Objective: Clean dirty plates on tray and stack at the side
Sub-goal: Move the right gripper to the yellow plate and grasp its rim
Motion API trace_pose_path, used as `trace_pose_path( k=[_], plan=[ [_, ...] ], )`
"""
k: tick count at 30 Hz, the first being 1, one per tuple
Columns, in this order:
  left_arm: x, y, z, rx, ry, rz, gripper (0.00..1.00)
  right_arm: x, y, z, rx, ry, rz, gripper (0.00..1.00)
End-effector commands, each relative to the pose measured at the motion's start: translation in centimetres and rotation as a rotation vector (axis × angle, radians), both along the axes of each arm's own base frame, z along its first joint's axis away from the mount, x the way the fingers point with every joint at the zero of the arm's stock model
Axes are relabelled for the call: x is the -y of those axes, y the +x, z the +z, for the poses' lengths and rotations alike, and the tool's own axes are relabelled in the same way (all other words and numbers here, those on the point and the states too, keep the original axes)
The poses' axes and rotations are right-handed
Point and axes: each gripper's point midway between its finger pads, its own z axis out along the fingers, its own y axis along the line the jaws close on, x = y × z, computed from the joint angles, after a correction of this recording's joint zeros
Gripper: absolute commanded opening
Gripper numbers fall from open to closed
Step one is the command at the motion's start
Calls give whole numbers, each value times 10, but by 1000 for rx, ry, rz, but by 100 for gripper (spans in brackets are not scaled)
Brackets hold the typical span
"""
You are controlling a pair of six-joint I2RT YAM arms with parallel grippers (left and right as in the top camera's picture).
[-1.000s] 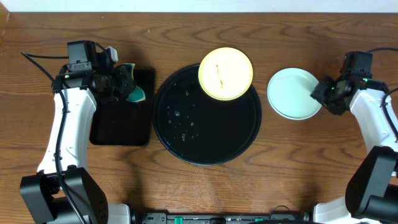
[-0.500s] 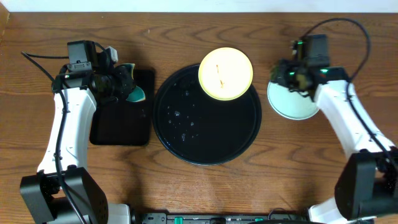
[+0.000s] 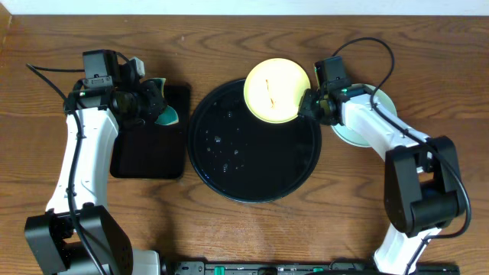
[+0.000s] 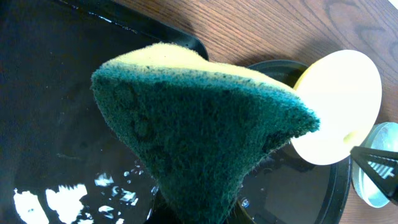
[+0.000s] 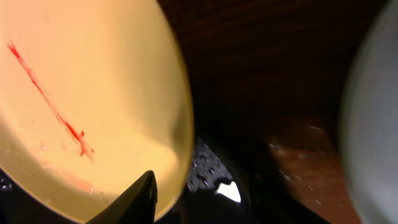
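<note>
A pale yellow dirty plate (image 3: pixel 273 90) with a thin red smear (image 5: pixel 50 102) rests on the far rim of the round black tray (image 3: pixel 229 172). My right gripper (image 3: pixel 308 105) is at this plate's right edge and stands open. One finger (image 5: pixel 134 199) lies over the rim; nothing is gripped. A mint plate (image 3: pixel 376 126) lies on the table right of the tray, partly under my right arm. My left gripper (image 3: pixel 151 103) hangs over the rectangular tray, shut on a green-and-yellow sponge (image 4: pixel 199 118).
A small rectangular black tray (image 3: pixel 145 156), wet and shiny, sits left of the round one. Water drops dot the round tray's left half. Bare wooden table lies in front and around.
My right arm has swung left, from the right side of the mint plate to the yellow plate's right rim. The left arm and sponge have not moved.
</note>
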Motion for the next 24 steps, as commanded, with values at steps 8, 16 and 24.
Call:
trace_pose_path(
  k=[8, 16, 24],
  plan=[
    [-1, 0, -4, -8, 4, 2, 8, -30, -12, -23, -59, 28, 75, 40],
    [-1, 0, -4, -8, 4, 2, 8, -68, -35, -20, -111, 139, 215, 25],
    [-2, 0, -4, -7, 5, 3, 8, -97, -66, -8, -147, 96, 391, 24]
  ],
)
